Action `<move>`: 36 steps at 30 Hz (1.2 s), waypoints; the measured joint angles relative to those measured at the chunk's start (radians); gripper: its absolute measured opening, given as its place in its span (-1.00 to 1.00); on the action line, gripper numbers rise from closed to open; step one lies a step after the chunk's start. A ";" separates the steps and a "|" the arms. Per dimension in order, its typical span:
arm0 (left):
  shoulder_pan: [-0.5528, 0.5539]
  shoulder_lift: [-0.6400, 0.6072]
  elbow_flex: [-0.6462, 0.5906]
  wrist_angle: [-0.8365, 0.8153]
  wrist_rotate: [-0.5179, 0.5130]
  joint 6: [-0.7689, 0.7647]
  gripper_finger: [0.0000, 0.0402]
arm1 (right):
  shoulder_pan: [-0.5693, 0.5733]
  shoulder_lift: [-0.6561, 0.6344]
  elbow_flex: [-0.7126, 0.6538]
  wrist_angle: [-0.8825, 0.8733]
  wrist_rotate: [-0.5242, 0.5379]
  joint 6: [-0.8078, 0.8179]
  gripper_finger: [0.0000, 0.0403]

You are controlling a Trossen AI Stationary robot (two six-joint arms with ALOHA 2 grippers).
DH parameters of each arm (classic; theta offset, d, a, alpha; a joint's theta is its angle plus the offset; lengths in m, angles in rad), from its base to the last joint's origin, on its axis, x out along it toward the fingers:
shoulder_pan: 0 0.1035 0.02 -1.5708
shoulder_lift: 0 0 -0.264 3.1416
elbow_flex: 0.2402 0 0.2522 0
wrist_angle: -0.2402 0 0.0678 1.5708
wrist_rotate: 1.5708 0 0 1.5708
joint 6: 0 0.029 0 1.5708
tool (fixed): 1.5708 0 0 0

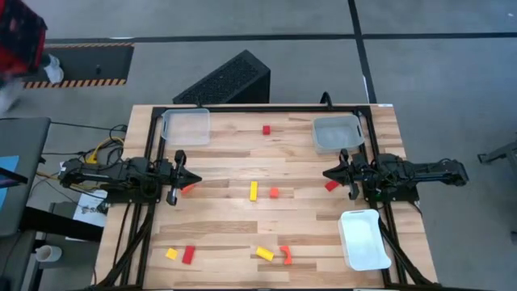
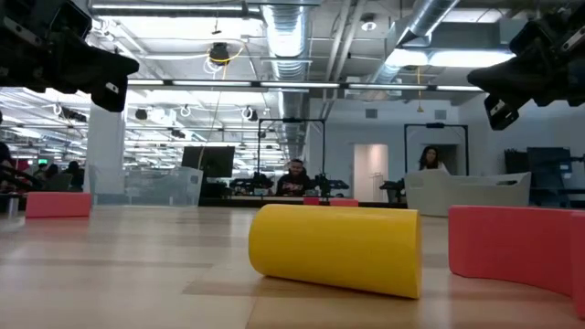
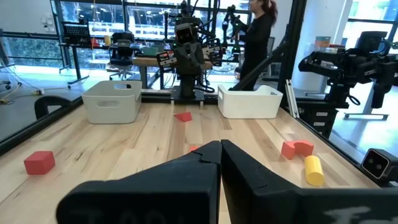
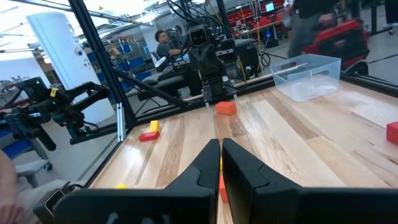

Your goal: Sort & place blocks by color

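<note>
Small blocks lie scattered flat on the wooden table. A red cube [image 1: 266,129] is at the far middle. A yellow bar [image 1: 254,191] and an orange cube [image 1: 274,192] are in the centre. A yellow cube [image 1: 171,254], red bar [image 1: 188,255], yellow bar [image 1: 265,254] and curved orange piece [image 1: 286,255] lie near the near edge. My left gripper [image 1: 194,176] is shut and hovers beside an orange-red block [image 1: 188,188]. My right gripper [image 1: 327,173] is shut and hovers beside a red block [image 1: 332,186]. Both stand high above the table in the low view.
A clear tray sits at the far left corner, a grey tray at the far right corner, and a white tray [image 1: 363,238] sits at the near right. The middle of the table between the arms holds only the small blocks. People show in the room beyond.
</note>
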 joint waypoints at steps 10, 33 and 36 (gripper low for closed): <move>0.000 0.000 0.000 0.000 0.000 0.000 -1.00 | 0.000 0.000 0.000 0.000 0.000 0.000 -0.79; 0.000 0.000 0.000 0.000 0.000 0.000 -1.00 | -0.004 0.000 0.000 0.000 0.004 -0.086 -0.79; 0.000 0.000 0.000 0.000 0.000 0.000 -1.00 | -0.014 0.000 0.000 0.001 0.011 -0.241 -0.79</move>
